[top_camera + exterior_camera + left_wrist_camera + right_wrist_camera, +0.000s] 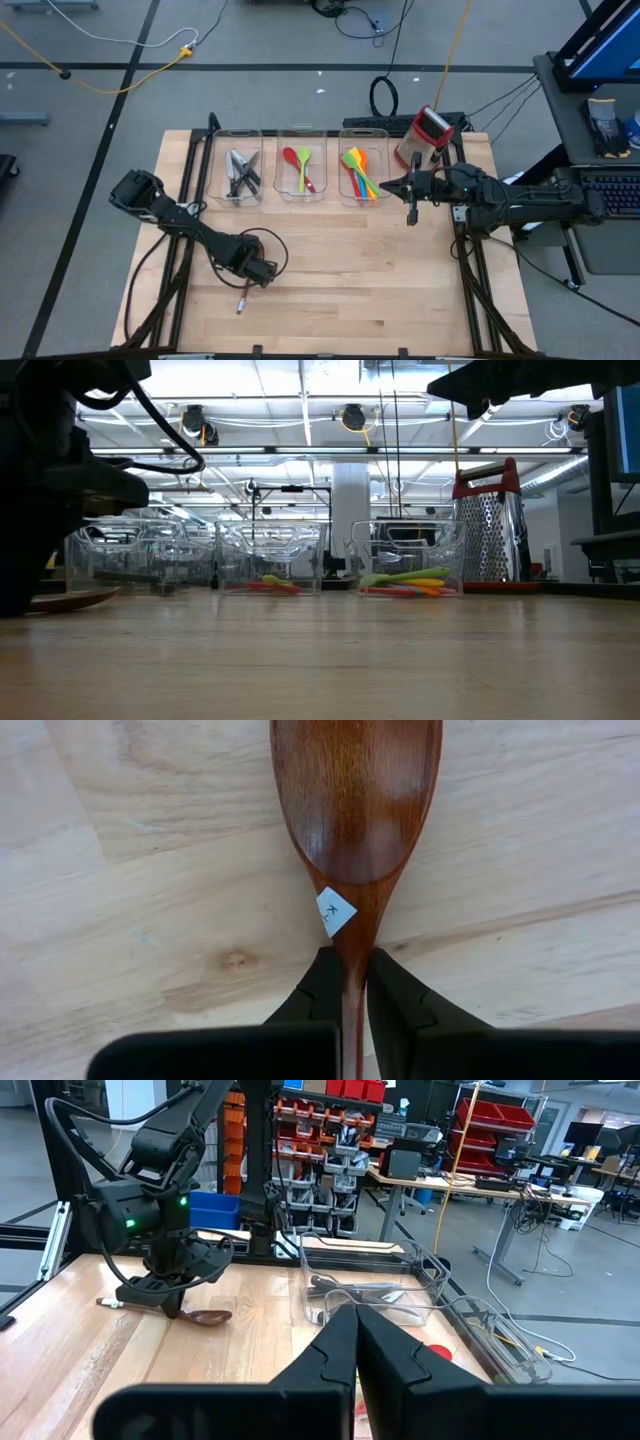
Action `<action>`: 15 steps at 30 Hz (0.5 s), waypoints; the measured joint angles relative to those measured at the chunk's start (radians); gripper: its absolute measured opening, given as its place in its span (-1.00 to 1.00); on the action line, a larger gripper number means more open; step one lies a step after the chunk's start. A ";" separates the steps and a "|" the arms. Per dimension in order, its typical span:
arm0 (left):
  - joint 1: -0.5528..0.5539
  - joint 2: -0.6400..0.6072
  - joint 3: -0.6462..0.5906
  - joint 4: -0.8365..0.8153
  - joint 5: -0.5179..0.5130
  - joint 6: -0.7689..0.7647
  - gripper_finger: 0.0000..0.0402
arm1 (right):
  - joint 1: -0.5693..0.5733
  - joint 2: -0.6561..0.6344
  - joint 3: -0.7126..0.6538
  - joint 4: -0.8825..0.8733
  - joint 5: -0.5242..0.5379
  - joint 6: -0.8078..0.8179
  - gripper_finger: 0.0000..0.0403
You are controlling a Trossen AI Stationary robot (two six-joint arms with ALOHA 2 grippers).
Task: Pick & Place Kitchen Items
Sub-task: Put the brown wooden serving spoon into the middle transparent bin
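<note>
Now, spoon: glossy brown wooden spoon flat on the pale table, a white sticker on its neck.
Left gripper: clenched on its handle.
Right gripper: closed, empty, raised beside the steel grater.
Bins: three clear bins well apart from the spoon.

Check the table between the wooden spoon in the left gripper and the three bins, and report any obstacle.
Nothing visible blocks it. The left gripper is shut on the wooden spoon, and bare table lies between it and the bins. The right gripper hangs off to the side.

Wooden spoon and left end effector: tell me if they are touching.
Touching. The left wrist view shows the left end effector with a finger pressed on each side of the wooden spoon handle, no gap.
</note>
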State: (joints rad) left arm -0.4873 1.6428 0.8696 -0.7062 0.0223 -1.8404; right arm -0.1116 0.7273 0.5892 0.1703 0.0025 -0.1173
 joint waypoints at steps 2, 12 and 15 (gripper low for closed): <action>0.000 0.000 0.000 0.005 -0.001 0.002 -0.94 | 0.000 0.000 0.000 0.000 0.000 0.000 -1.00; 0.001 -0.001 0.001 0.032 -0.005 0.013 -0.95 | 0.000 0.000 0.000 0.000 0.000 0.000 -1.00; 0.001 -0.001 0.002 0.040 -0.006 0.014 -0.95 | 0.000 0.000 0.000 0.000 0.000 0.000 -1.00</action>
State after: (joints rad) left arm -0.4866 1.6421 0.8715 -0.6659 0.0159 -1.8263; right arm -0.1116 0.7273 0.5892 0.1704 0.0025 -0.1169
